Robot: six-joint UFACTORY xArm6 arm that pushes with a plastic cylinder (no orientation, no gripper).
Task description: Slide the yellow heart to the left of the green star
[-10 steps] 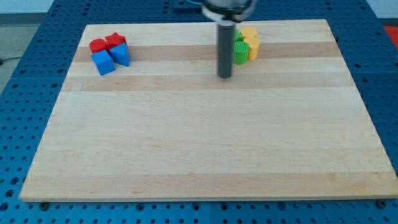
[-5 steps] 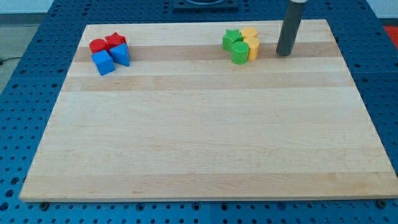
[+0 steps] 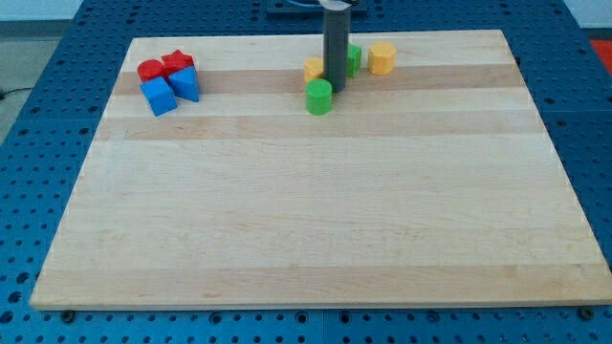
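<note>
Where the board's (image 3: 287,239) top holds 4 blocks, my tip (image 3: 335,90), which has no gripper, stands between yellow heart (image 3: 315,69) and green star (image 3: 353,58).

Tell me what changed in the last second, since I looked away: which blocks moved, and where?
My tip swept from the cluster's right toward the view's left, breaking it up. One yellow block now sits left of the rod, the green cylinder slid down-left, and a green block is partly hidden behind the rod. The other yellow block barely shifted. Red and blue blocks stayed.
</note>
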